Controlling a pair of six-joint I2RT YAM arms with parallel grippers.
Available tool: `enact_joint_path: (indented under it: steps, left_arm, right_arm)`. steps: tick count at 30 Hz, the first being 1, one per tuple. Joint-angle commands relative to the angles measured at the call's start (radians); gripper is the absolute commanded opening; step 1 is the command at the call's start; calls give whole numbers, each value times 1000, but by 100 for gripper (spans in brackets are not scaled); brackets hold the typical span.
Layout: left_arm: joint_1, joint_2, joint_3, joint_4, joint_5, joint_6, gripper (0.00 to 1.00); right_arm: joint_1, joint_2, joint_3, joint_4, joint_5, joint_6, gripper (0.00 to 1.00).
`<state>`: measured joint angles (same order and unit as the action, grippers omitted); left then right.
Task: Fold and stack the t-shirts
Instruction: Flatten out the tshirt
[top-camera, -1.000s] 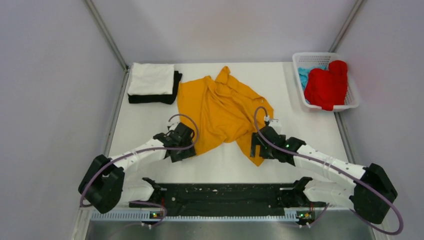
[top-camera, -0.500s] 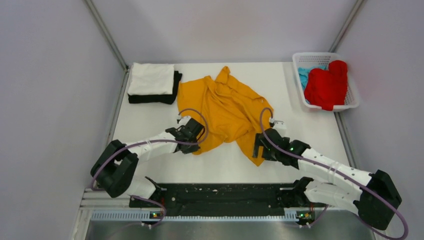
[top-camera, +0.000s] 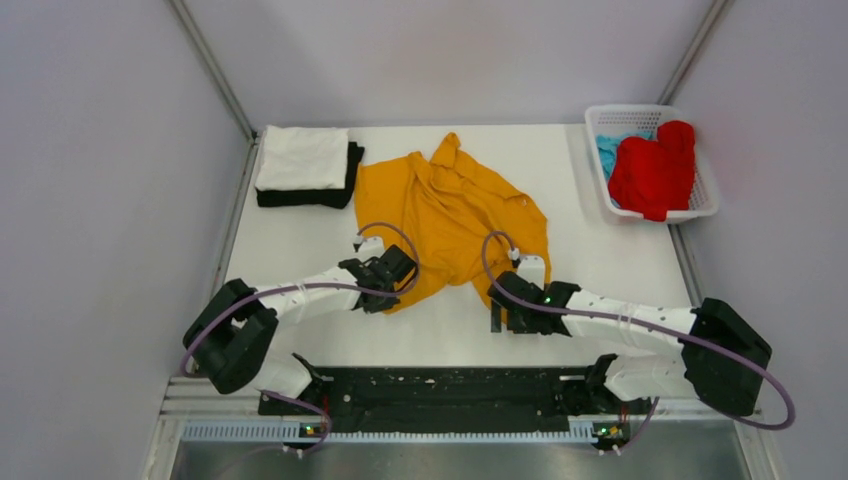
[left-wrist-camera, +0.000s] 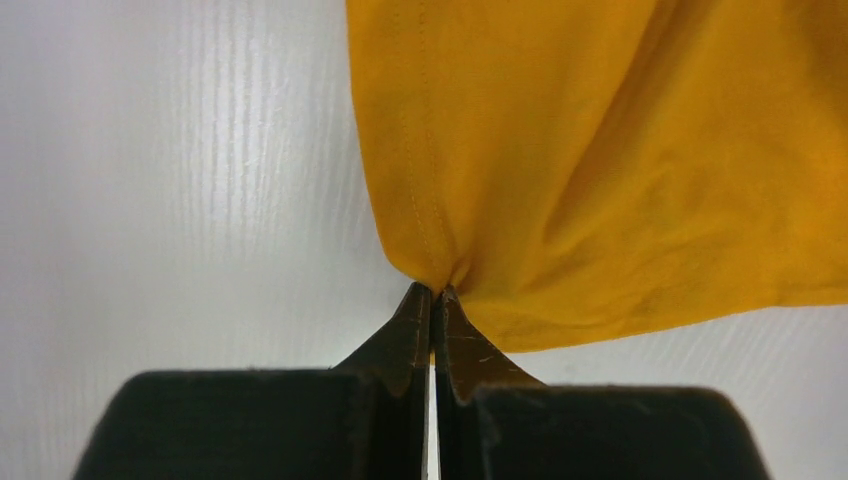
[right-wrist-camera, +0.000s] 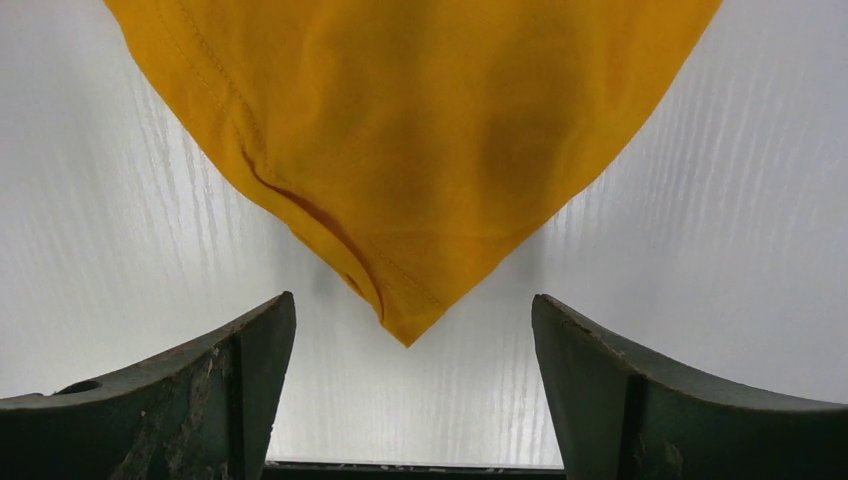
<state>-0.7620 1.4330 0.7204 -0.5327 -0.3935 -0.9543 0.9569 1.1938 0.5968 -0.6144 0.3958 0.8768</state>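
Note:
The mustard t-shirt (top-camera: 440, 215) lies crumpled across the middle of the table. My left gripper (top-camera: 398, 278) is shut on its near left hem corner (left-wrist-camera: 432, 272), the cloth bunched at the fingertips. My right gripper (top-camera: 497, 318) stands open just short of the near right corner (right-wrist-camera: 405, 325), whose point lies between the two fingers (right-wrist-camera: 250, 350) without touching them. A folded white t-shirt (top-camera: 302, 156) rests on a folded black t-shirt (top-camera: 300, 197) at the back left. A red t-shirt (top-camera: 655, 168) and a light blue t-shirt (top-camera: 607, 150) lie in the basket.
The white lattice basket (top-camera: 703, 205) stands at the back right corner. Grey walls close in both sides and the back. A black rail (top-camera: 450, 385) with the arm bases runs along the near edge.
My left gripper moved slightly onto the shirt's near left corner and closed on it. My right arm drew back toward the near edge and left, its gripper now behind the near right corner.

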Motion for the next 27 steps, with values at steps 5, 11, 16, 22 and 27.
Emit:
enact_joint_path:
  steps: [5,11,16,22,27]
  left_arm:
    - [-2,-6,-7,-118,-33,-21,0]
    - [-2,-56,-40,-81,-17,-21,0]
    - [-2,-171,-106,-17,5,1,0]
    - [-2,-176,-102,-37,-28,-6,0]
    - [-1,-119,-78,-60,-52,-15,0]
  right_arm:
    - [13,66,19,97,-14,71,79]
    - [9,75,-11,104,16,85,77]
    - [-19,96,-36,104,9,125,73]
    - [-21,120,-27,75,19,126,49]
    - [-21,165,-13,9,34,133,47]
